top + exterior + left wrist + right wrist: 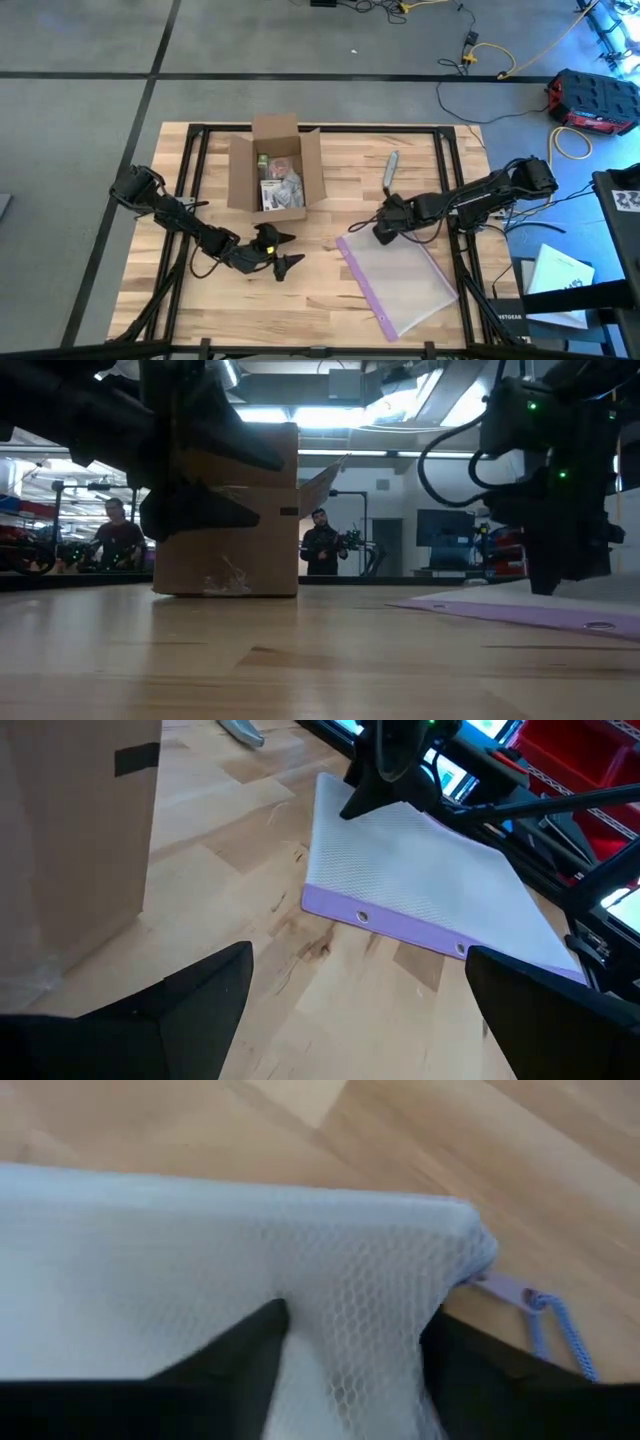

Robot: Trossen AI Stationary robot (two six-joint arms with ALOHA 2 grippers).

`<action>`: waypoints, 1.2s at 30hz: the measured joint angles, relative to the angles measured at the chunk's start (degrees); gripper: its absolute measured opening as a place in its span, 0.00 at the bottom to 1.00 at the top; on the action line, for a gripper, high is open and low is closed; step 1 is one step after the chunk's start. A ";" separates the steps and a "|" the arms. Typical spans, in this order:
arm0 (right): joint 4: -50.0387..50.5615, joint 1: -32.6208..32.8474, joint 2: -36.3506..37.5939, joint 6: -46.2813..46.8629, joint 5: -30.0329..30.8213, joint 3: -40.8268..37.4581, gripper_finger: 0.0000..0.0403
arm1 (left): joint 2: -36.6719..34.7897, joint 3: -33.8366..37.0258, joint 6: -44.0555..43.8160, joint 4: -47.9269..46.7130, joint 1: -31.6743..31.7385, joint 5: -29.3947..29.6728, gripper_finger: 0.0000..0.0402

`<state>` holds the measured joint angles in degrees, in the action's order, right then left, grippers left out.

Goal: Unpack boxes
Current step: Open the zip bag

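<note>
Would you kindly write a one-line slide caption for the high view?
Open cardboard box stands on the table; left gripper hovers open nearby, right gripper at the clear bag's corner.

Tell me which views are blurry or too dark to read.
Low view: backlit, so both arms are dark silhouettes. Right wrist view: soft and blurred, filled by the mesh bag. High and left wrist views: evenly lit and sharp.

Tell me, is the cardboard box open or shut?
Open: the box has its flaps spread outward, and items show inside it in the high view.
</note>
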<state>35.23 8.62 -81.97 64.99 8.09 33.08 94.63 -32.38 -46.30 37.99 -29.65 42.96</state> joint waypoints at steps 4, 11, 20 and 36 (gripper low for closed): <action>-1.28 0.02 -0.04 -2.76 -0.71 0.77 0.17 | 0.00 0.00 -0.05 0.65 0.12 0.00 0.88; -1.10 0.04 0.20 -12.78 -1.10 8.66 0.03 | 0.00 -1.76 0.21 2.15 2.13 -0.09 0.88; -0.74 5.54 0.26 -24.10 -3.07 17.30 0.01 | 0.00 -6.03 3.22 2.18 3.92 -0.68 0.88; -14.33 7.13 0.36 -37.70 -6.66 24.01 0.00 | 0.02 -7.69 3.42 -1.06 9.21 -8.72 0.88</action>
<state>20.90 15.75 -81.61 27.29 1.43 57.09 94.65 -40.07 -42.88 36.93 -20.44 34.24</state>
